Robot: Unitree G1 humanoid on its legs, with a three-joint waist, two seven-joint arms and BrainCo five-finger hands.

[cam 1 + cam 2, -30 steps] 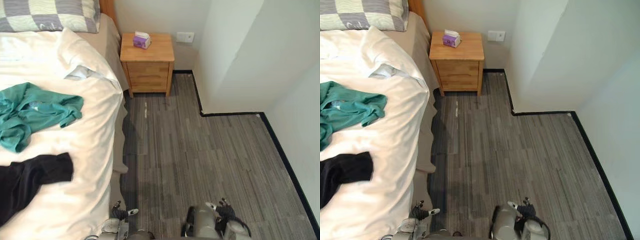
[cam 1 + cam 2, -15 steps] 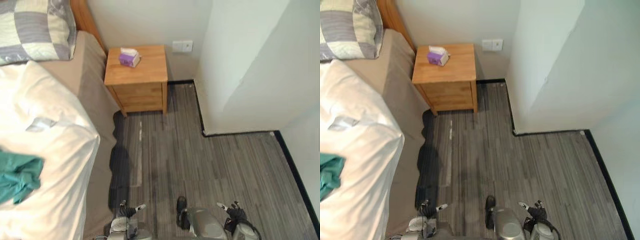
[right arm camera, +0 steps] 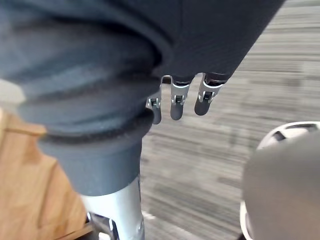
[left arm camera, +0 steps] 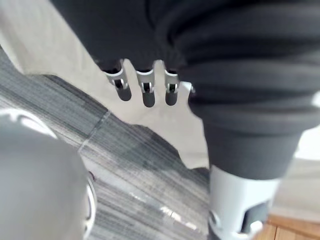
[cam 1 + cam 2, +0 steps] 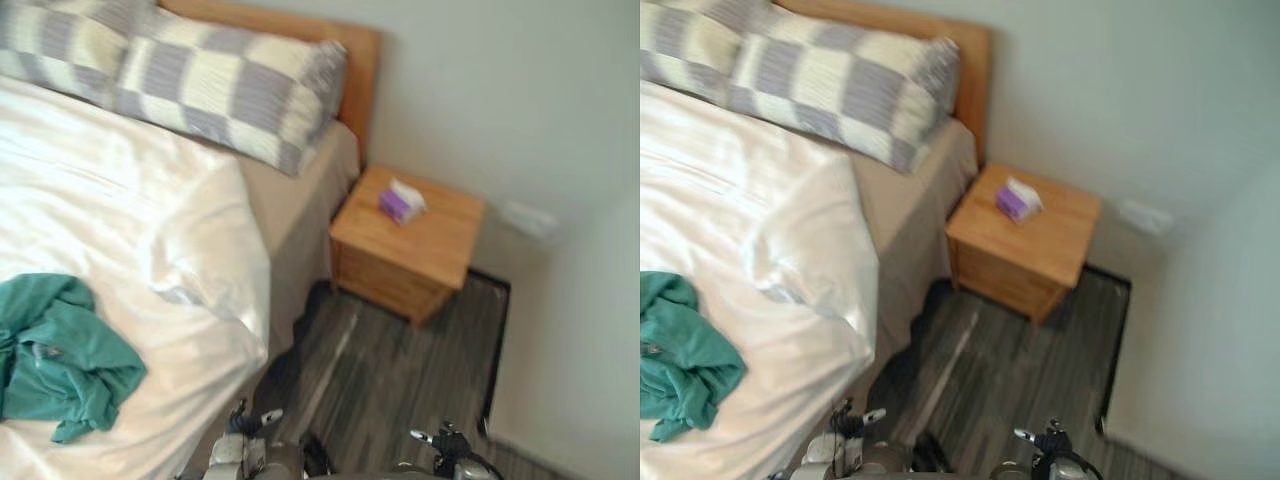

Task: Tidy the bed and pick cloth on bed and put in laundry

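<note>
Clearly we see the teal cloth (image 5: 62, 358) crumpled on the white bed (image 5: 150, 190), left robot hand (image 4: 148, 92) and right robot hand (image 3: 177, 102) low above the floor (image 5: 400, 370), both relaxed, holding nothing.

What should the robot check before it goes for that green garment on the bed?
1. Target found: ok. The teal cloth lies crumpled on the white duvet, near the bed's side edge.
2. Left robot hand free: ok. Fingers relaxed, holding nothing.
3. Right robot hand free: ok. Open and empty above the floor.
4. Hands at the cloth: not ok. Both hang low beside the bed, apart from it.
5. Obstacles: ok. The nightstand with its tissue box stands by the headboard, away from the cloth.
6. Where the laundry goes: cannot tell.
</note>
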